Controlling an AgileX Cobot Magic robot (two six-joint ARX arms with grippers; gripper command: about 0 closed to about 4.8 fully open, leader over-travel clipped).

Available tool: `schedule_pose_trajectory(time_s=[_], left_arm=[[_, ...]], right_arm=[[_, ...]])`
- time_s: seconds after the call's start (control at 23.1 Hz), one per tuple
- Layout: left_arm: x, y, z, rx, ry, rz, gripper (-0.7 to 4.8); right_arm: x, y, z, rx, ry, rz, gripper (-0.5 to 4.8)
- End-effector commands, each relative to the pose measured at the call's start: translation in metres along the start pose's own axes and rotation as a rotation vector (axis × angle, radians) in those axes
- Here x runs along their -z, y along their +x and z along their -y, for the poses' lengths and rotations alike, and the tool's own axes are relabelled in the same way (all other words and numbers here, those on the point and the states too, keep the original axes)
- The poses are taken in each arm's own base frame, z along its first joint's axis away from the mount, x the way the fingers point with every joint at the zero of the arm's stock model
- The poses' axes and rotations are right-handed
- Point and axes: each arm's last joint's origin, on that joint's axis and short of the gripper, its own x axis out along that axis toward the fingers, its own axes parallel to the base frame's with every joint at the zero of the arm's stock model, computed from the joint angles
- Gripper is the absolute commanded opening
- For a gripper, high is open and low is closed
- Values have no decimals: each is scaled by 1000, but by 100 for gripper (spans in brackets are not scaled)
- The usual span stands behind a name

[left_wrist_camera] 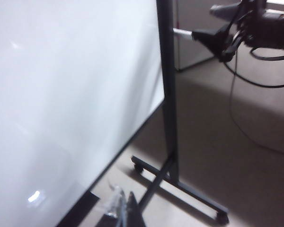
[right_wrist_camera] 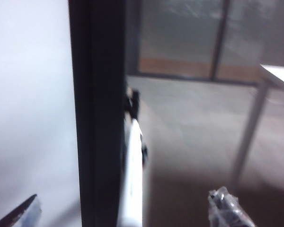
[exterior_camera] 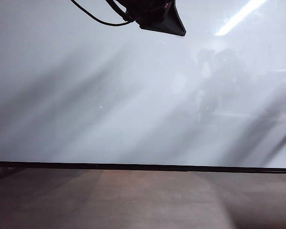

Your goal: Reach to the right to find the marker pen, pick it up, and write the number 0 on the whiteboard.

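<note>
Whiteboard [exterior_camera: 109, 95] glossy, blank; right gripper [right_wrist_camera: 128, 210] open.

1. Your right tool [right_wrist_camera: 128, 208] stands wide open: in the right wrist view one fingertip [right_wrist_camera: 21, 210] shows at one lower corner and the other at the opposite side, far apart, with a white rod between them.
2. Your left tool [left_wrist_camera: 120, 208] shows only as finger ends at the lower edge of the left wrist view; it is shut.
3. An arm [exterior_camera: 155, 14] enters the exterior view at the top edge.
4. In the left wrist view, your other arm [left_wrist_camera: 255, 26] reaches level, trailing cables.
</note>
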Motion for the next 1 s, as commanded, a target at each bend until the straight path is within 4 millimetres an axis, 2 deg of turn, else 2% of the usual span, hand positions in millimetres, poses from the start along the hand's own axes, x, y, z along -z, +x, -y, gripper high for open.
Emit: schedule_pose_trajectory(time_s=[0.04, 0.26, 0.65, 0.74, 0.78, 1.0], left_arm=[[-4, -1, -1, -5, 12, 34, -5], [-5, 0, -1, -9, 14, 45, -5], [-6, -1, -3, -17, 16, 56, -5], [-6, -1, -3, -17, 15, 56, -5], [-6, -1, -3, -17, 15, 56, -5], [-5, -1, -3, -15, 14, 51, -5]], right_arm=[[-2, 19, 7, -32, -18, 50, 479], [7, 39, 18, -50, -8, 27, 479], [16, 41, 17, -53, -26, 2, 476], [15, 42, 17, -53, -28, 7, 392], [14, 42, 17, -54, -29, 10, 369], [15, 42, 17, -54, -26, 3, 356]])
